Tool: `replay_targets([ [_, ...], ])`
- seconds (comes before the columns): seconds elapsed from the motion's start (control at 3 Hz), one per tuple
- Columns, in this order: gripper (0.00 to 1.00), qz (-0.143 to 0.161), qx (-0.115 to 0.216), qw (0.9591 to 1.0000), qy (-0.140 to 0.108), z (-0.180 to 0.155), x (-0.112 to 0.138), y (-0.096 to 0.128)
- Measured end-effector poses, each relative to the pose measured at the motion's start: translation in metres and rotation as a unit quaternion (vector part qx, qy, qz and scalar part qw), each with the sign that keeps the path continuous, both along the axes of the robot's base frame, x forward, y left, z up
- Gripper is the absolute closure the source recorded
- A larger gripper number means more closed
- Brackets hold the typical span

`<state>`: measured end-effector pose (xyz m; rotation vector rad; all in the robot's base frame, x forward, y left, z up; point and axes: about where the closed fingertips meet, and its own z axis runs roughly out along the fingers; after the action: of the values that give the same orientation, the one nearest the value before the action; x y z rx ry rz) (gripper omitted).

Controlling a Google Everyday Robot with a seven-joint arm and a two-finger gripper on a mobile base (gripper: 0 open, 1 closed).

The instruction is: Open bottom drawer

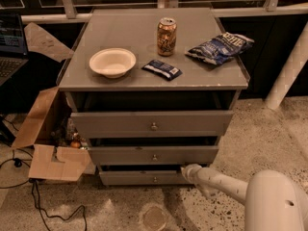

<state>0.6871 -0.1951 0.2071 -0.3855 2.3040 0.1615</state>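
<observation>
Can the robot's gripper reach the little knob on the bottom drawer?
Probably yes. The gripper is right by the bottom drawer's top right corner, and nothing shows between it and the knob at the drawer's middle. The cardboard box stands off to the left, out of the way.

1. Tabletop (120, 32): grey, carrying four things.
2. Bowl (112, 61): white, at 9 o'clock on the tabletop.
3. Can (166, 36): upright, at 12 o'clock.
4. Chip bag (219, 47): blue, lying flat at 2 o'clock.
5. Packet (162, 69): dark, at 6 o'clock from the can.
6. Box (45, 143): open cardboard on the floor, at 8 o'clock.
7. Laptop (9, 47): at 9 o'clock, far edge.
8. End effector (185, 170): low, at 5 o'clock.
</observation>
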Motion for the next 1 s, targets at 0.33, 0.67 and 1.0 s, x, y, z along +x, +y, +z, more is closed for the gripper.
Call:
replay_targets([
  [0.33, 1.00, 0.012, -0.007, 0.9999, 0.010, -0.005, -0.003, 0.001],
  [0.67, 1.00, 0.019, -0.008, 0.9996, 0.018, -0.006, -0.006, 0.003],
  [1.0, 1.00, 0.030, -0.006, 0.9982, 0.052, -0.014, -0.017, 0.000],
])
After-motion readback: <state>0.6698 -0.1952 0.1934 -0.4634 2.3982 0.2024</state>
